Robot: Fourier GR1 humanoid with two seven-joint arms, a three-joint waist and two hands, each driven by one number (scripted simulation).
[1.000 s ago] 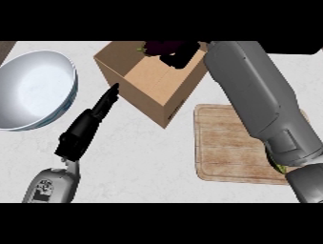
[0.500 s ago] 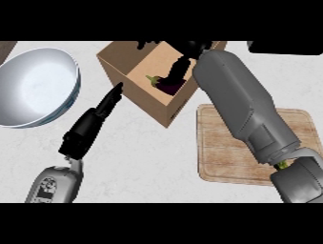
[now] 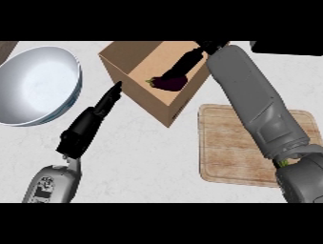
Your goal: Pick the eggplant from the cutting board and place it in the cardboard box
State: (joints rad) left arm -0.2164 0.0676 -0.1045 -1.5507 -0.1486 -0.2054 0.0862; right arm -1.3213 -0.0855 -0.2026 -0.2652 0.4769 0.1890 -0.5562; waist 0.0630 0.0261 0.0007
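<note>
The dark purple eggplant (image 3: 166, 83) with a green stem lies inside the open cardboard box (image 3: 139, 83), near its right side. My right hand (image 3: 189, 60) reaches over the box's far right rim, its fingers straight and stretched down to the eggplant's top without curling round it. The wooden cutting board (image 3: 227, 152) lies to the right of the box with something green on it, partly hidden by my right forearm. My left hand (image 3: 88, 125) is held open above the counter, its straight fingers pointing at the box's left wall.
A large white bowl (image 3: 30, 86) stands at the left, close to my left hand. A black appliance (image 3: 290, 47) sits at the far right edge. A strip of dark wood shows at the far left corner.
The right hand carried the eggplant over the box and lowered it inside; the fingers have straightened off it. The left hand has not moved.
</note>
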